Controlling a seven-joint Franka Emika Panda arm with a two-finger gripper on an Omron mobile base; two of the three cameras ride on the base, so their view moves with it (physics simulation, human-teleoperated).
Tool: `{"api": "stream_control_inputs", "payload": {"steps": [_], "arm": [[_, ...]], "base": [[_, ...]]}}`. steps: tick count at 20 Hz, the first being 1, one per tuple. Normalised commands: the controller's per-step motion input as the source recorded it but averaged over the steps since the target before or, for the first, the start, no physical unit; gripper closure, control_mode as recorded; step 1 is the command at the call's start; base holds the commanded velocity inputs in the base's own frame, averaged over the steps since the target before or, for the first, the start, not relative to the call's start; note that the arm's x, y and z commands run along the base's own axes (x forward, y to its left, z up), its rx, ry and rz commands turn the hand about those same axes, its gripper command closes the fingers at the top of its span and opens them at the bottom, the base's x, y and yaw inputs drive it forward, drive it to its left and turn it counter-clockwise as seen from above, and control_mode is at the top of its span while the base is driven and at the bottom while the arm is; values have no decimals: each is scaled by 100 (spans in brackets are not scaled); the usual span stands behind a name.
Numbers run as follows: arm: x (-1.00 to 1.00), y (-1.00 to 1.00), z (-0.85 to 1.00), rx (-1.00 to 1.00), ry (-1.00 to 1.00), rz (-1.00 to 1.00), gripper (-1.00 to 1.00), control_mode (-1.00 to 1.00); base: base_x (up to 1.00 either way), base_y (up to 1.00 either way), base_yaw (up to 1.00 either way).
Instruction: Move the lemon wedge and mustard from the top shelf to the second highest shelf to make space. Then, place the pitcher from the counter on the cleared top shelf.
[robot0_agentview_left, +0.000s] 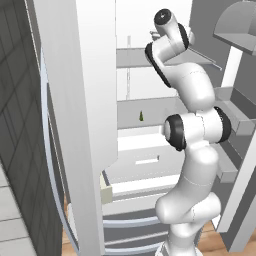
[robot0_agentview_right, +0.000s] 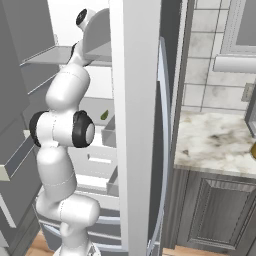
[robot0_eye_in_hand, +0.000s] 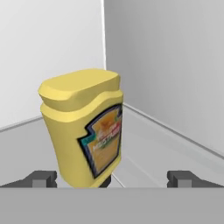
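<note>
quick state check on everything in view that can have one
gripper: open, fingertips either side of the mustard, not closed on it
mustard: upright on the top shelf, cap on
lemon wedge: resting on the second highest shelf
fridge door: open
white drawer: shut
counter: marbled surface with things at its far right edge in the right base view

Before my fingers, the mustard bottle carries the one label in sight, a red-and-green panel with a dark border on its yellow front. Its printing is mostly a blur: a band of small letters crosses the middle and reads MUSTARD, but I cannot make out a brand or a number. No other writing or sign can be read on the fridge walls, the shelves or the counter.
</note>
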Motion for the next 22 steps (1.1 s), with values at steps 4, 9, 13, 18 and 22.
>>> {"api": "stream_control_inputs", "payload": {"steps": [4, 9, 13, 18, 22], "arm": [[8, -5, -5, 0, 0, 0, -100, -100], [9, -1, -4, 0, 0, 0, -100, -100], [9, 0, -4, 0, 0, 0, -100, -100], [10, 0, -3, 0, 0, 0, -100, -100], [13, 0, -2, 0, 0, 0, -100, -100]], "base": [[0, 0, 0], [0, 0, 0], [0, 0, 0], [0, 0, 0], [0, 0, 0]]}}
